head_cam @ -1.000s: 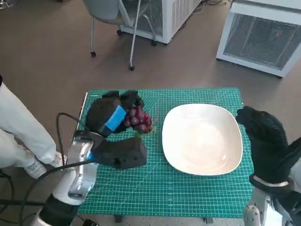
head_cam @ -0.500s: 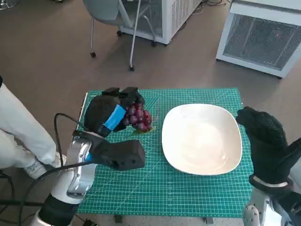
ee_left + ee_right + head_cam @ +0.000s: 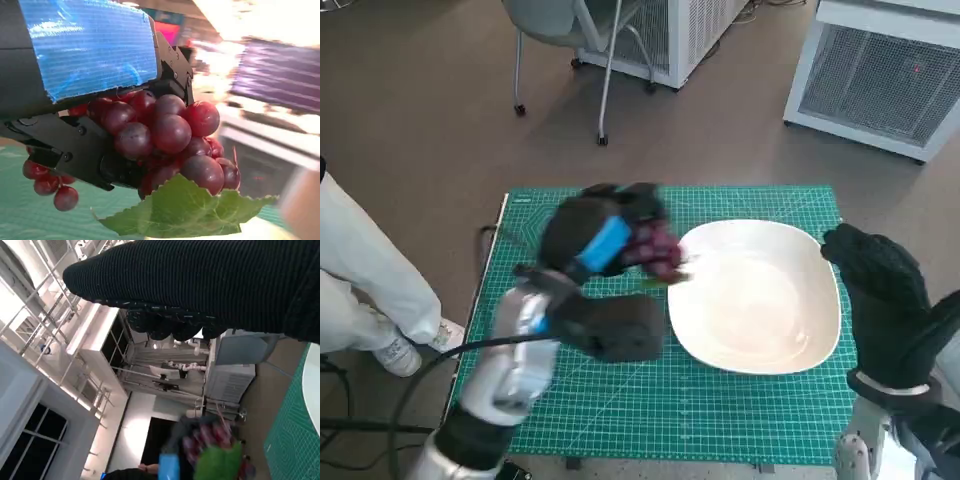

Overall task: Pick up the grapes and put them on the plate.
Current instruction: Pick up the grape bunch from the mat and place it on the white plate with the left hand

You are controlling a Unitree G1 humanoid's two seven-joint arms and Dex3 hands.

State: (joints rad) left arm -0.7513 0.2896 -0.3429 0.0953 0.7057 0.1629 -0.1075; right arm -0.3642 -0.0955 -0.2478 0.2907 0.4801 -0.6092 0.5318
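My left hand point(image 3: 600, 235) grips a bunch of dark red grapes point(image 3: 655, 247) with a green leaf point(image 3: 190, 210), lifted off the green mat and hanging at the left rim of the white plate point(image 3: 760, 300). Seen from the left wrist, the grapes point(image 3: 165, 135) fill the space under the black fingers point(image 3: 75, 150). The right wrist view shows the bunch point(image 3: 215, 440) blurred in the distance, held by the blue-taped left hand point(image 3: 172, 460). My gloved right hand point(image 3: 880, 300) hovers by the plate's right edge, holding nothing, with its fingers together.
A green cutting mat point(image 3: 620, 410) covers the small table. A person's white-clad leg and shoe point(image 3: 370, 290) stand at the left. A chair point(image 3: 570, 40) and white cabinets point(image 3: 880, 70) stand on the floor behind the table.
My left hand has lifted the grapes off the mat and carried them right, up to the plate's left rim. The right hand has stayed put.
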